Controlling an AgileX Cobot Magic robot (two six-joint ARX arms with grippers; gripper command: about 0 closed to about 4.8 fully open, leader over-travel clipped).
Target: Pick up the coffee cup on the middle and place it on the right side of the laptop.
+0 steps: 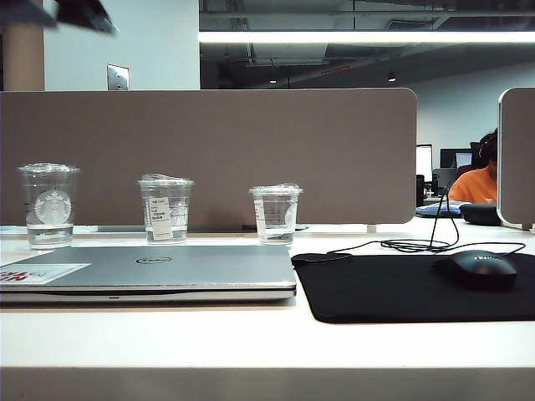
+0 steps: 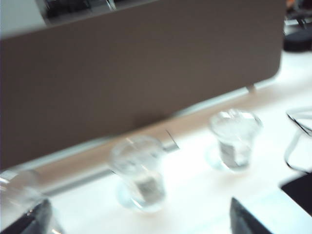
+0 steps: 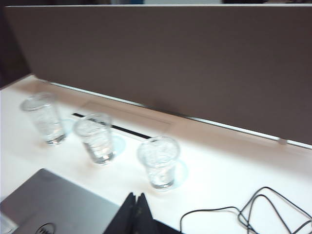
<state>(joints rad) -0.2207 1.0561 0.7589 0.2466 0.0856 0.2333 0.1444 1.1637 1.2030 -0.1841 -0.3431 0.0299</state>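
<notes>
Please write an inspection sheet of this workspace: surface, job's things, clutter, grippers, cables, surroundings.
Surface: white desk, glossy.
Job's things: clear lidded plastic coffee cup with white rectangular label, upright, middle of three; closed slim silver-grey Dell laptop in front of it.
Clutter: clear cup with round Starbucks logo on the left; clear faint-label cup on the right; black mouse on black mouse pad.
Grippers: left gripper above the desk, jaws open, empty; right gripper high above the desk, jaws shut, empty.
Cables: black cable looped behind the pad.
Surroundings: grey-brown partition panel; person in orange beyond.
</notes>
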